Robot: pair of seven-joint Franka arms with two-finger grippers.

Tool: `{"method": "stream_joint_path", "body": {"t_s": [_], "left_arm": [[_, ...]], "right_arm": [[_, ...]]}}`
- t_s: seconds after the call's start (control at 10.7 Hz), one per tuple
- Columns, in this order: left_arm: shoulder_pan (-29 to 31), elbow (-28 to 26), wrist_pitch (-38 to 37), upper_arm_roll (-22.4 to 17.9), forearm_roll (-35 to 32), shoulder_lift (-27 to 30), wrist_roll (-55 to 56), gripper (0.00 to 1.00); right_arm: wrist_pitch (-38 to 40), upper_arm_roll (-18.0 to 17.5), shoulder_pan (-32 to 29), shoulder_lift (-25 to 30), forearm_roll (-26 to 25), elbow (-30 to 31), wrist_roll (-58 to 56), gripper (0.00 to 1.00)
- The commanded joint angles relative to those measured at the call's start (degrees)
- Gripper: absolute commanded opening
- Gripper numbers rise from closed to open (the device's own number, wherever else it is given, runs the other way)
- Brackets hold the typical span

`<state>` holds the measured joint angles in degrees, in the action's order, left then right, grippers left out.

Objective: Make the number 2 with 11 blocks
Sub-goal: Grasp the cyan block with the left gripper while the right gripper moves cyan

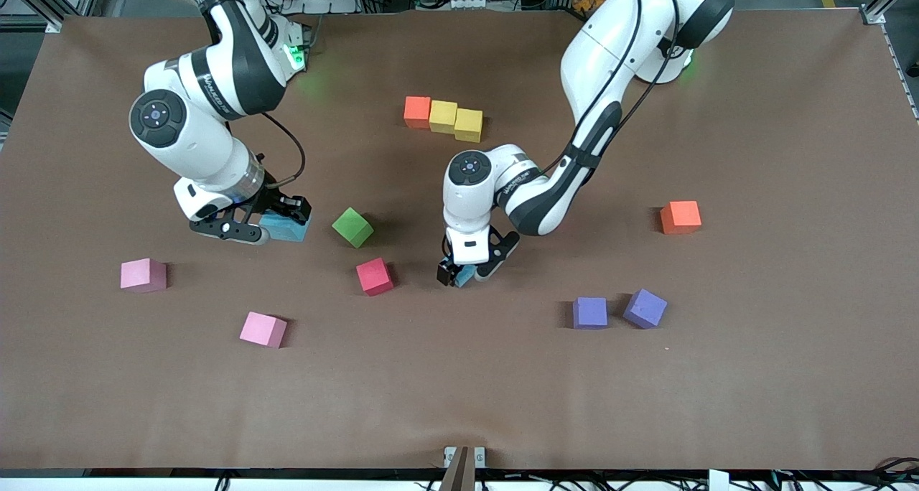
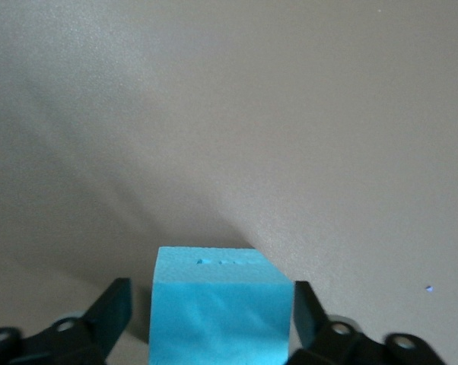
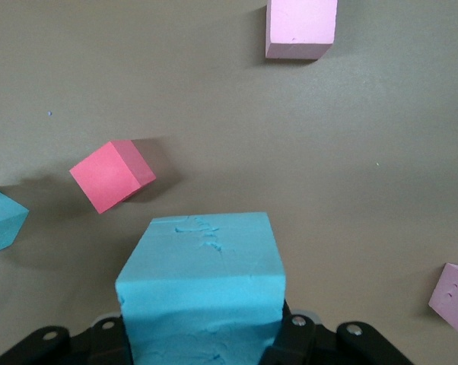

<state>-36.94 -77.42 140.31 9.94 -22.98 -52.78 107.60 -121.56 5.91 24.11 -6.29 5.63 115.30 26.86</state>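
Observation:
An orange block (image 1: 417,112) and two yellow blocks (image 1: 443,116) (image 1: 468,125) lie in a touching row, the only built part of the number 2. My right gripper (image 1: 276,225) (image 3: 202,327) is shut on a light blue block (image 1: 286,227) (image 3: 202,266), held above the table beside the green block (image 1: 352,227). My left gripper (image 1: 459,274) (image 2: 211,308) is open around a second light blue block (image 1: 465,276) (image 2: 217,293) on the table. One finger touches it, and a gap shows at the other finger (image 2: 111,304).
Loose on the brown table (image 1: 459,390) are a red block (image 1: 374,276) (image 3: 111,176), two pink blocks (image 1: 143,274) (image 1: 263,329), two purple blocks (image 1: 590,312) (image 1: 645,309) and an orange-red block (image 1: 680,217) toward the left arm's end.

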Motion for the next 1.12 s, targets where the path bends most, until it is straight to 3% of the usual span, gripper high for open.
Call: {"method": "stream_joint_path", "body": {"t_s": [0.0, 0.28, 0.47, 0.74, 1.02], "left_arm": [[-0.8, 1.6, -0.2, -0.9, -1.1, -0.8, -1.8, 0.0], [-0.7, 1.4, -0.8, -0.8, -1.1, -0.1, -2.0, 0.0], [-0.6, 0.4, -4.0, 0.6, -1.0, 1.1, -5.8, 0.0], [2.5, -1.4, -10.9, 7.2, -0.8, 3.9, -12.4, 0.0], [5.6, -11.0, -12.1, 12.6, -1.0, 9.7, -16.4, 0.0]], "right_arm": [[-0.6, -0.3, -0.4, 0.7, 0.9, 0.9, 0.6, 0.31], [-0.7, -0.3, -0.2, 1.0, 1.0, 1.3, 0.7, 0.31], [-3.0, -0.3, 1.1, 2.0, 3.0, 4.7, 2.6, 0.3], [-14.4, -0.3, 8.8, 5.6, 5.0, 14.7, 6.0, 0.28], [-14.5, -0.3, 10.7, 10.6, 5.0, 18.0, 7.2, 0.29]]}}
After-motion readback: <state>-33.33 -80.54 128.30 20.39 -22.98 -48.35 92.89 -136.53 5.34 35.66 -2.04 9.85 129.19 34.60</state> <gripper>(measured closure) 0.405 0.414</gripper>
